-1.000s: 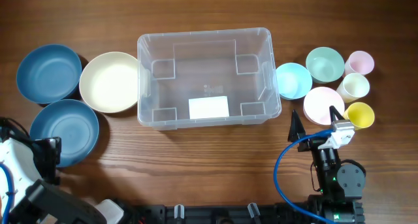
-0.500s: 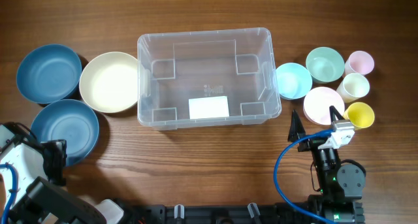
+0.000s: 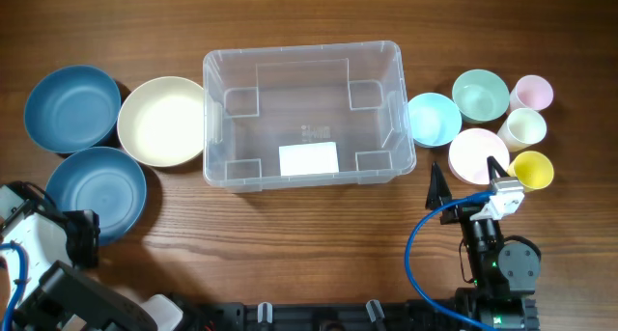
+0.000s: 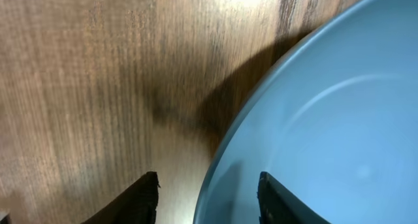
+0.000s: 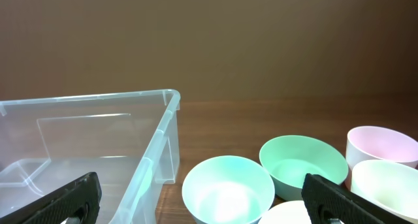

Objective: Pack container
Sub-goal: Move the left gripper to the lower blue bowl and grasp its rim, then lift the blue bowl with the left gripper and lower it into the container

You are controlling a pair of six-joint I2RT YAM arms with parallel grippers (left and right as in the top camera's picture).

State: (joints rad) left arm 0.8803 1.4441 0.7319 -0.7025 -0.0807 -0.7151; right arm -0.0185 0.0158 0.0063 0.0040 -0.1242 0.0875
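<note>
The clear rectangular container (image 3: 214,119) stands empty at mid-table, a white label on its base; its right end shows in the right wrist view (image 5: 154,151). My left gripper (image 3: 85,236) is at the lower left, open, with its fingers (image 4: 208,190) astride the rim of the near dark blue bowl (image 3: 95,191) (image 4: 326,119); they do not grip it. My right gripper (image 3: 467,179) is open and empty at the front right, its jaws (image 5: 202,196) spread wide, facing a light blue bowl (image 5: 227,188).
A second dark blue bowl (image 3: 72,104) and a cream bowl (image 3: 162,121) sit left of the container. To its right are a light blue bowl (image 3: 434,119), a green bowl (image 3: 480,95), a pink bowl (image 3: 473,152) and pink (image 3: 531,92), cream (image 3: 524,128) and yellow (image 3: 533,170) cups.
My left gripper has shifted slightly down and to the right along the near blue bowl's edge. The right arm and all the objects have stayed put.
</note>
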